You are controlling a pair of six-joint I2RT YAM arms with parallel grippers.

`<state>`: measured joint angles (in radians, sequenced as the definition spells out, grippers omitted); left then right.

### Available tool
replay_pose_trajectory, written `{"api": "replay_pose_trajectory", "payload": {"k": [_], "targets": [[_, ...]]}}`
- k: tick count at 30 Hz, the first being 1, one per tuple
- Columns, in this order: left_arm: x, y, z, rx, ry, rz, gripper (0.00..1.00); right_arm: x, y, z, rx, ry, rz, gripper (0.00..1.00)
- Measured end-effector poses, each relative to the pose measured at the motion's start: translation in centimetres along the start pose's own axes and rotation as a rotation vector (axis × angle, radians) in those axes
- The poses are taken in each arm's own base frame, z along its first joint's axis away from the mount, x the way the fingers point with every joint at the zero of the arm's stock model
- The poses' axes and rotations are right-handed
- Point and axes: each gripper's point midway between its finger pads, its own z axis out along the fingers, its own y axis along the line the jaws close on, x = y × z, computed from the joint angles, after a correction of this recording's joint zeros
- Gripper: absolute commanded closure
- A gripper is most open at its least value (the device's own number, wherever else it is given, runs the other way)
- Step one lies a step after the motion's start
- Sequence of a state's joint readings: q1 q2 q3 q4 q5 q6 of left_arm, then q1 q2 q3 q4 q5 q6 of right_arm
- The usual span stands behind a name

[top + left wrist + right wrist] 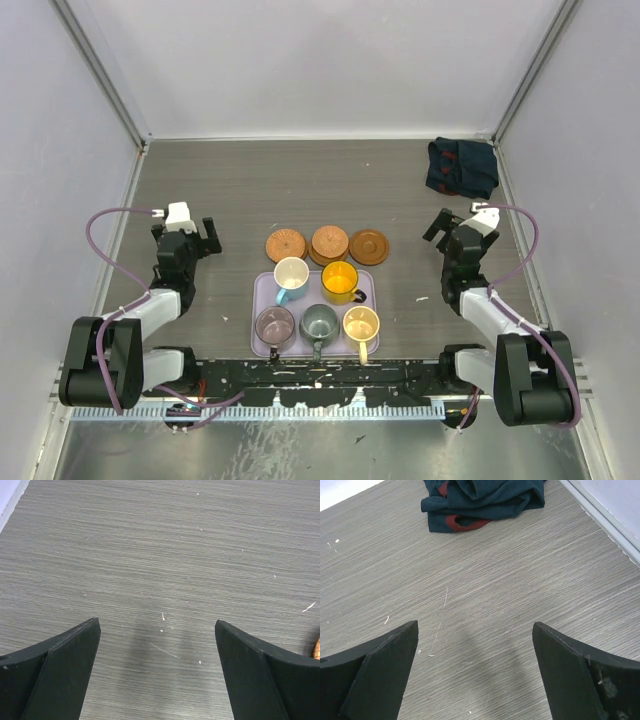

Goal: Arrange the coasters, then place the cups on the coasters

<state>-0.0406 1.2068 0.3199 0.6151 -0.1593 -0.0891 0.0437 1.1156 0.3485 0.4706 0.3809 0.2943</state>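
1. Currently the left gripper (156, 622) is hovering over the bare table (220, 190) to the left of the tray, with its jaws spread wide and gripping nothing.
2. The right gripper (475, 624) is hanging over the table on the right side. Its jaws are likewise standing wide apart and empty, and it is facing the dark blue cloth (482, 502) lying crumpled near the far right corner.
3. The coasters are lying in a row on the table just beyond the tray's far edge: a left coaster (286, 244), a middle pile (330, 243) that is looking thicker, like a stack, and a right coaster (369, 245). I cannot tell how many are making up the pile.
4. The cups are all standing upright on the lavender tray (260, 300). The light blue cup (291, 274) and orange-yellow cup (340, 280) are sitting in the far row. The mauve cup (274, 325), grey-green cup (320, 322) and cream-yellow cup (361, 325) are sitting in the near row.
5. Cups and coasters are sitting apart, with the tray's rim between them.
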Motion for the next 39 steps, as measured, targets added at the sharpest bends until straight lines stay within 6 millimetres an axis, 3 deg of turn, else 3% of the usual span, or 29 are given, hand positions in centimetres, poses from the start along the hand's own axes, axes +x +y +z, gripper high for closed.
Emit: {"api": "replay_pose_trajectory", "payload": {"k": [18, 26, 28, 34, 39], "targets": [[0.1, -0.1, 0.1, 0.003, 0.004, 0.001, 0.02, -0.1, 0.6, -0.2, -0.045, 0.004, -0.036, 0.00], [0.1, -0.5, 0.1, 0.027, 0.008, 0.001, 0.02, 0.9, 1.5, -0.3, -0.111, 0.038, -0.078, 0.00], [0.2, -0.8, 0.2, 0.045, 0.013, 0.002, 0.02, 1.5, 2.0, -0.1, -0.137, 0.065, -0.089, 0.05], [-0.8, -2.5, 0.4, 0.133, 0.011, 0.005, 0.02, 2.4, 4.8, 0.4, -0.236, 0.135, -0.122, 0.10], [-1.2, -3.7, 0.4, 0.200, 0.022, 0.005, 0.02, 2.5, 10.6, -0.6, -0.372, 0.145, -0.238, 0.10]]}}
